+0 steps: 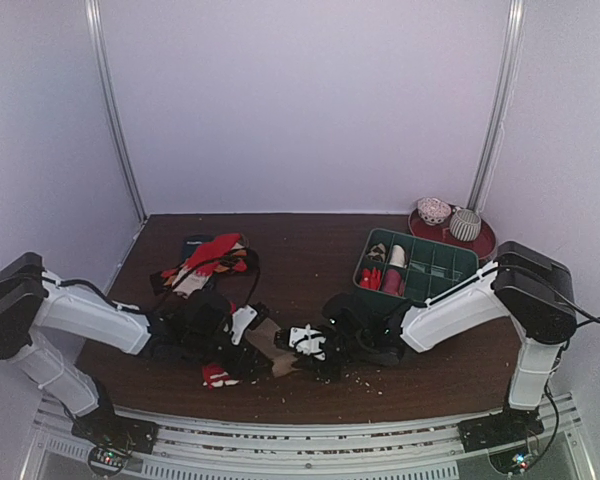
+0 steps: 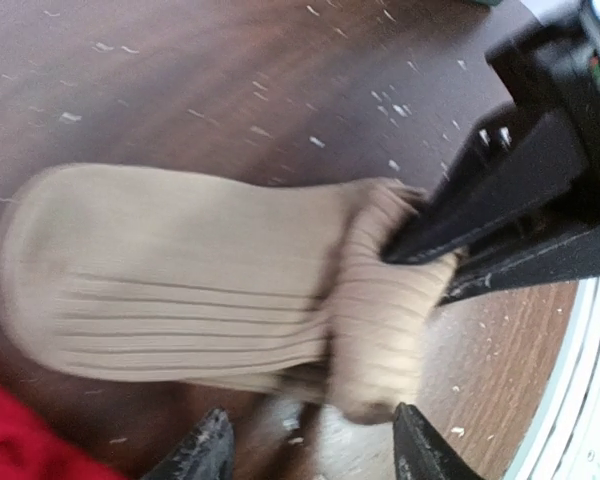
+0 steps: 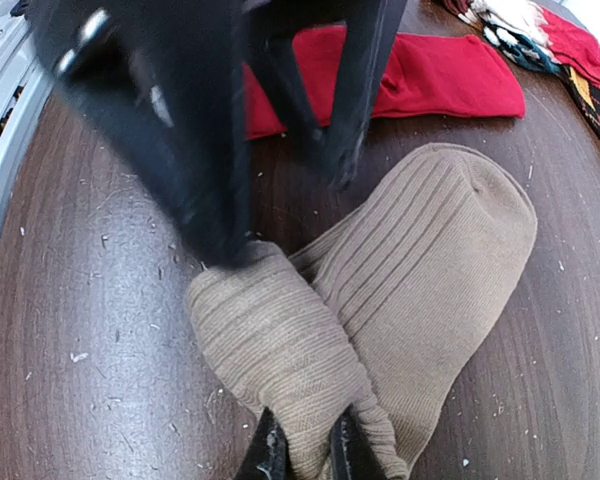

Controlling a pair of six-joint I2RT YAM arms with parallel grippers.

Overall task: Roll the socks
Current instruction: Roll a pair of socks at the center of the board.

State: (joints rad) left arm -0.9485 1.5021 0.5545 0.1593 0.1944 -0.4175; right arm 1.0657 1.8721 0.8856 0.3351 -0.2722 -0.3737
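The tan-brown sock (image 1: 270, 345) lies flat near the table's front edge, with one end rolled into a small bundle (image 3: 270, 340). My right gripper (image 3: 308, 455) is shut on that rolled end; it also shows in the top view (image 1: 305, 345) and as black fingers (image 2: 480, 215) in the left wrist view. My left gripper (image 2: 315, 455) is open, its fingers spread just short of the roll (image 2: 380, 320), and it stands left of the sock in the top view (image 1: 248, 345). The red sock (image 3: 430, 75) lies flat to the left of the tan one; it also shows in the top view (image 1: 218, 376).
A pile of colourful socks (image 1: 205, 262) lies at the back left. A green compartment tray (image 1: 450, 262) stands at the right, with a red plate (image 1: 485, 240) holding two balls behind it. The table's front edge (image 2: 590, 360) is close by.
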